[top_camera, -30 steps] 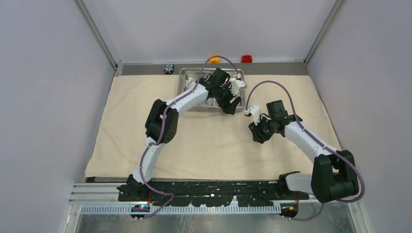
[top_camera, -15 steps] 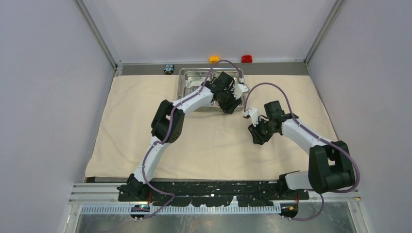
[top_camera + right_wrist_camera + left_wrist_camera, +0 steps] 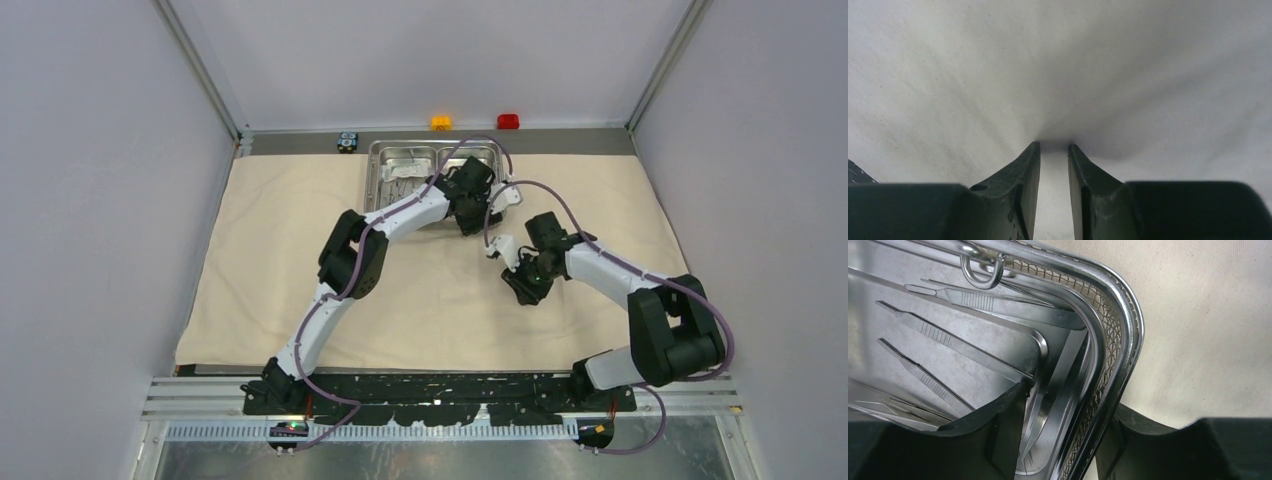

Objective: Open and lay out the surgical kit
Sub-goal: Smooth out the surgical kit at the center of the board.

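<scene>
The beige cloth wrap (image 3: 290,260) lies spread flat over the table. The steel tray (image 3: 373,180) stands on it at the back middle. Tweezers (image 3: 948,337), thin straight tools (image 3: 923,377) and a ring handle (image 3: 979,274) lie in the tray. My left gripper (image 3: 472,218) is at the tray's near right corner. In the left wrist view (image 3: 1070,400) it straddles the tray rim (image 3: 1128,315), one finger inside and one outside on the cloth (image 3: 1208,315). My right gripper (image 3: 520,285) points down with its tips (image 3: 1054,145) nearly together on the cloth (image 3: 1048,60), which creases toward them. No white-and-green packet is in view.
A small black-and-blue block (image 3: 347,141), an orange button (image 3: 441,122) and a red button (image 3: 508,121) sit on the grey strip behind the cloth. Grey walls close in the left, right and back. The arm bases stand at the near edge.
My left gripper has come down at the tray's near right corner and its elbow has swung right. My right gripper has moved nearer over the cloth. The tray has stayed put.
</scene>
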Motion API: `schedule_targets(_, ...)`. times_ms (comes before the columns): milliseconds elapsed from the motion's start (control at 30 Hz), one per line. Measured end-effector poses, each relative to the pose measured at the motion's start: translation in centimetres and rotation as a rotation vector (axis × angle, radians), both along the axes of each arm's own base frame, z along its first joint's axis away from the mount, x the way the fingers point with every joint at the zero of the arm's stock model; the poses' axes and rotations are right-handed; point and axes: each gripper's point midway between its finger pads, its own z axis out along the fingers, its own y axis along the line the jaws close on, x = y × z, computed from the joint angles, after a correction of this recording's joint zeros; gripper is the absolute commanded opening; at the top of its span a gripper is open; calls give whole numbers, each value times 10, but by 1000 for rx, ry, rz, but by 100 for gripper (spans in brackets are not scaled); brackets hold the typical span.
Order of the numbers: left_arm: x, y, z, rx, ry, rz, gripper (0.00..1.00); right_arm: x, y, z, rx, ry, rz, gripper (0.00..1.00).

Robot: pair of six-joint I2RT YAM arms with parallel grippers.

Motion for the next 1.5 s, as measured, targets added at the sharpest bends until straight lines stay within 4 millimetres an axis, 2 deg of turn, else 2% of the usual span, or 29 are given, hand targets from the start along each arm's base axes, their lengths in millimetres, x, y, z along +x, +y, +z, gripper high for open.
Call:
schedule_targets(167,2,1,0,15,-19,-7,52,-10,10,-8,-88,26,153,25)
schedule_targets(500,3,2,-1,20,-22,0,58,-21,11,-11,-254,56,408,21)
schedule_targets(700,4,2,-1,15,-20,17,62,-40,11,-12,-343,71,558,17)
schedule_targets(933,4,2,-1,15,-11,28,63,-62,8,-13,-409,107,671,14)
schedule_targets(1133,4,3,-2,19,-12,32,63,-72,6,-13,-440,147,734,11)
schedule_targets(1267,6,4,-2,25,-17,38,63,-83,10,-11,-411,186,754,11)
schedule_targets(1367,6,5,-2,29,-21,41,64,-80,18,-2,-368,134,724,13)
schedule_targets(1500,7,5,-2,33,-25,42,64,-55,32,31,-253,-39,608,13)
